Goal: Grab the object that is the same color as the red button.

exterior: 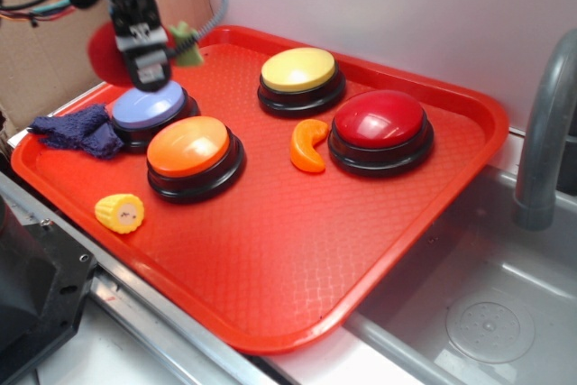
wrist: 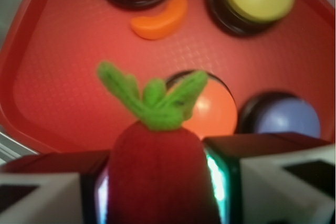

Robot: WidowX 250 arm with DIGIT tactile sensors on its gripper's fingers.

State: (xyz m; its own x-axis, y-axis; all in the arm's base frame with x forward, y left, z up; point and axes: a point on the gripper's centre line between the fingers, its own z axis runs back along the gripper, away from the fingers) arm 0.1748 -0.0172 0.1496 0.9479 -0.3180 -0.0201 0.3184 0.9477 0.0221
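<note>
Exterior view: gripper (exterior: 149,65) raised over far-left corner of red tray (exterior: 270,250), above purple button (exterior: 149,107); red plush toy (exterior: 106,53) clamped in it, green stem pointing right. Red button (exterior: 380,120) sits right, well apart.

Wrist view: jaws closed against both flanks of toy (wrist: 157,171), clear of tray. Judged step: grasp made, toy lifted; next move needs only steady hold.

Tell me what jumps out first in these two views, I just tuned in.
The end effector is shut on the red plush toy, held up over the tray's far left corner above the blue button. Orange, yellow and red dome buttons stand on the tray.
</note>
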